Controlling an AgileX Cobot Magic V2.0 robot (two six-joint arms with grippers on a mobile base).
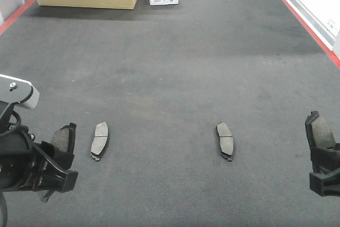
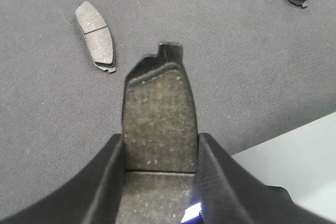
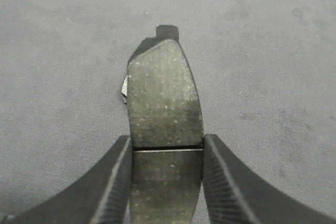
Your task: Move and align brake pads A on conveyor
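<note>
Both my left gripper point(image 2: 160, 145) and right gripper point(image 3: 167, 145) are clamped on brake pads, so I should lower each level onto the conveyor point(image 1: 175, 51), in line with the two pads lying near its front edge point(image 1: 99, 140).

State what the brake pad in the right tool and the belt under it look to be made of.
Brake pad: a grey-brown, matte, speckled face, like pressed friction compound, with a groove across it; a darker tab at the tip hints at a metal backing plate. Belt: dark grey, rough and fuzzy, likely felt or fabric.
</note>
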